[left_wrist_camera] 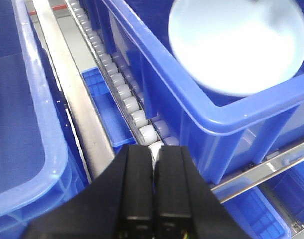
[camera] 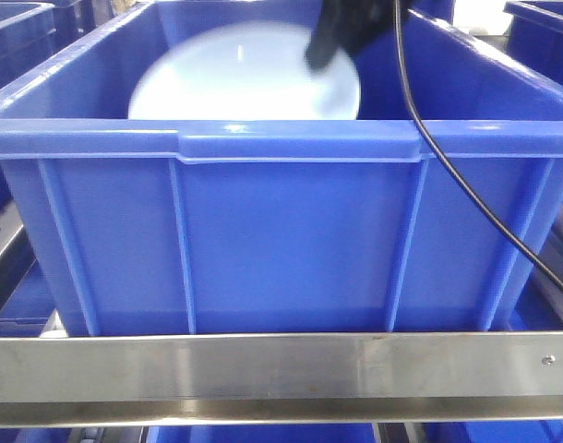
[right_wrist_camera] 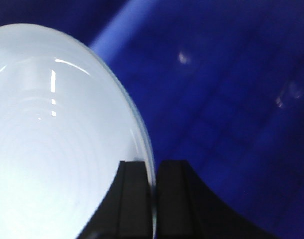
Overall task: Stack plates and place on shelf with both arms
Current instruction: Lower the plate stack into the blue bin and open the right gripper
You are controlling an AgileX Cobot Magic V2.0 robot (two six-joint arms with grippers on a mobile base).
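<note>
My right tool [right_wrist_camera: 154, 199] is pinched onto the rim of a plate [right_wrist_camera: 52, 144], which sits tilted inside the blue crate [camera: 291, 148] on the steel shelf rail [camera: 263, 369]. My left tool [left_wrist_camera: 156, 194] is closed on nothing, beside the roller track [left_wrist_camera: 124, 97]. I judge I'm in the pick-up step; next I should lift the plate clear of the crate wall without slipping.

Around you: big blue plastic crates [camera: 263, 231] fill the frame, more at upper left and right; roller track [left_wrist_camera: 127, 99] runs diagonally beside them.
</note>
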